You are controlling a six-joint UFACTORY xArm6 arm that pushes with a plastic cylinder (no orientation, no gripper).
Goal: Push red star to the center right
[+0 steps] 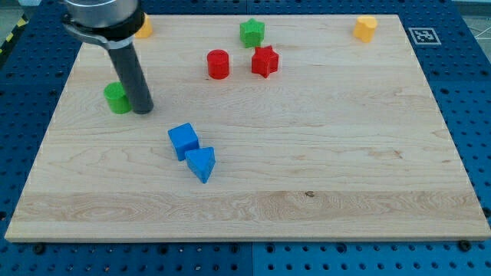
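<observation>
My tip [143, 110], a bare rod holding nothing near the table's [307, 192] left edge, has the red star [265, 61] off toward the top-right corner.

On the board [322, 207], our tip [143, 111] stands at the left, just right of the green cylinder [116, 99]. The red cylinder [218, 64] lies farther back and to the right, with the red star [265, 61] just beside it on its right. The green star [252, 33] sits just behind the red star. The yellow block [365, 28] is in the far right corner, and the orange block [144, 29] is at the far left, partly hidden by the arm. Nearer to us, left of centre, the blue cube [183, 140] touches the blue triangle [201, 163], which lies to its near right.
</observation>
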